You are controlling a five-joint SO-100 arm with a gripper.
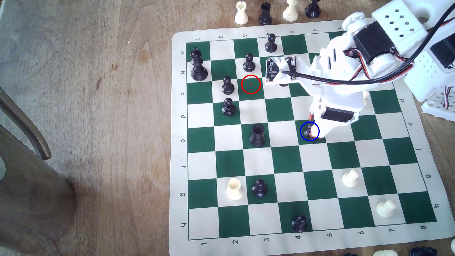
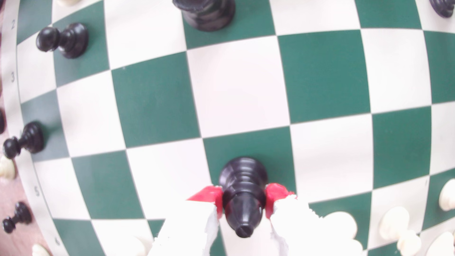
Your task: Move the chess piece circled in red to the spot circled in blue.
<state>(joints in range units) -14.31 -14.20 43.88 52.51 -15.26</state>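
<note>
Black bishop (image 2: 242, 194): light, rigid, smooth plastic, slender and tippy; gripper (image 2: 243, 201) clamped on its neck, base over blue-ringed square (image 1: 305, 139), rook (image 1: 257, 135) at nine o'clock.

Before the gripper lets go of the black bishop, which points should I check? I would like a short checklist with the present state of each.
1. Slender black bishop sits between the red-padded gripper fingers: ok.
2. Bishop is over the blue-ringed green square: ok.
3. Bishop's base rests flat on that square: cannot tell.
4. Bishop stands upright: cannot tell, the lens distorts.
5. Red-ringed green square is vacated: ok.
6. Neighbouring squares free; stout black rook stands well apart: ok.
</note>
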